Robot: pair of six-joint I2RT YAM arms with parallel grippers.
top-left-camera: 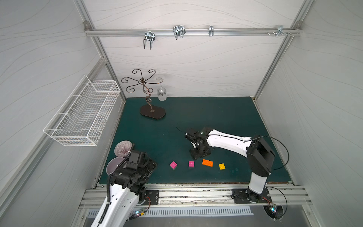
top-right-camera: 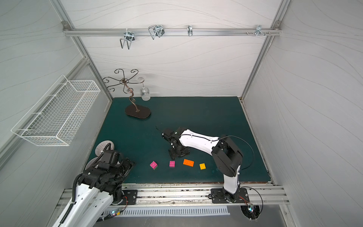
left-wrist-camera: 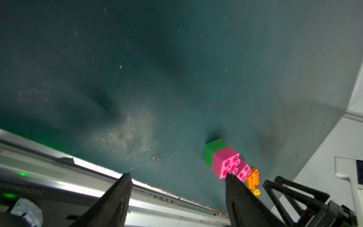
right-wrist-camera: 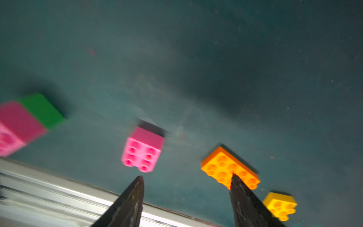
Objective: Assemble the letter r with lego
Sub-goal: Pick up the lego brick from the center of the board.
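Closest in, the left gripper [left-wrist-camera: 177, 175] is seen with its two dark fingers spread wide apart, and nothing is held between them. Just beyond one fingertip, on the side toward the other arm, a magenta brick [left-wrist-camera: 224, 161] is found pressed onto a green brick [left-wrist-camera: 213, 149]; the pair is stood on the dark green mat [top-left-camera: 196, 118], untouched. The right gripper [right-wrist-camera: 187, 175] is shown with its fingers parted and empty, and is held above the mat. Just ahead of one of its fingertips, a second magenta brick [right-wrist-camera: 143, 149] is placed alone, studs up. An orange brick [right-wrist-camera: 225, 167] is partly covered in that view by the other fingertip, though contact cannot be judged. Farther out past that finger, a yellow brick [right-wrist-camera: 280, 204] is set by itself. In both top views the four pieces are seen spaced in a row between the two arms, near the mat's front edge. Only green and magenta are joined; the letter r is not yet formed.
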